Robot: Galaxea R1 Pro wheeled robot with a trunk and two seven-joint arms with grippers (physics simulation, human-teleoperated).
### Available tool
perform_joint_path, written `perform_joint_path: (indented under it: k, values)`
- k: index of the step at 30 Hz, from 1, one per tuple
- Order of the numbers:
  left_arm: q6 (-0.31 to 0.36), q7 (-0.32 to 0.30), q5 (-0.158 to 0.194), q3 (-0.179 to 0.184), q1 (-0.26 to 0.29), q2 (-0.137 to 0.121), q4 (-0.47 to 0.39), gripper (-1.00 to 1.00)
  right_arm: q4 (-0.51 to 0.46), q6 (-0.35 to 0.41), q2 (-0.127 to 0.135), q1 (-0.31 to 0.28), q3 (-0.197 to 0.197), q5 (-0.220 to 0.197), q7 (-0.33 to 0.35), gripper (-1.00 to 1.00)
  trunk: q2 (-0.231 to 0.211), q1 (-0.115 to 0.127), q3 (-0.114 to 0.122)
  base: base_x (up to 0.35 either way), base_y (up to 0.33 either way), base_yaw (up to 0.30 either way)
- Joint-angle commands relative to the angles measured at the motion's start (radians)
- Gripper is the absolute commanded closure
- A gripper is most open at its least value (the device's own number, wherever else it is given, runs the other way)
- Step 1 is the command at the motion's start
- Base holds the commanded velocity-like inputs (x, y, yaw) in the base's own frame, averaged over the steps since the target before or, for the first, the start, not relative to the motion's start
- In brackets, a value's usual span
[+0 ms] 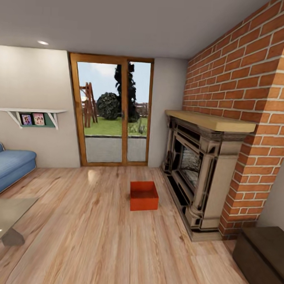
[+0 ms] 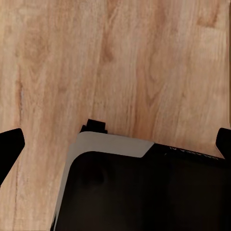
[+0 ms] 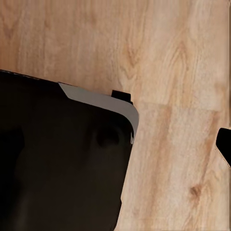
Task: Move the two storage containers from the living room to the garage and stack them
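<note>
A light wood plank floor spreads through the living room, flanked by a red brick fireplace wall and wood-framed glass patio doors. A blue upholstered sofa and low grey glass-topped table sit opposite. One red-orange rectangular open-top storage container rests on the planks just before the hearth. Wrist views show planks and the robot's black base; the left gripper's dark fingertips stand wide apart, while the right's spread cannot be told.
</note>
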State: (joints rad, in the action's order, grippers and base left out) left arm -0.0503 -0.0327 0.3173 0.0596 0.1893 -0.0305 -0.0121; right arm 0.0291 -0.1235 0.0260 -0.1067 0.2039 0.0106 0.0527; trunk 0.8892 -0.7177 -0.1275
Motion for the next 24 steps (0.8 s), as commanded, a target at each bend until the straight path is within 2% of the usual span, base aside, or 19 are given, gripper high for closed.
perform_joint_path:
  k: [1,12,24]
  values:
    - [-0.003,-0.003,0.009,0.007,0.001,0.0,0.001,-1.0,0.003,-0.006,0.0,-0.002,0.003,0.001,0.003,-1.0,0.001,-0.001,-0.001,0.326,0.0,0.0]
    - [-0.004,-0.004,0.008,0.01,0.001,0.001,0.001,-1.0,0.003,-0.005,0.002,-0.001,0.003,-0.001,0.003,-1.0,0.001,-0.001,-0.001,0.326,0.0,0.0]
    - [-0.003,-0.003,0.009,0.009,0.001,0.0,0.001,-1.0,0.003,-0.005,0.003,-0.002,0.006,0.031,0.001,-1.0,0.001,-0.001,-0.001,0.326,0.0,0.0]
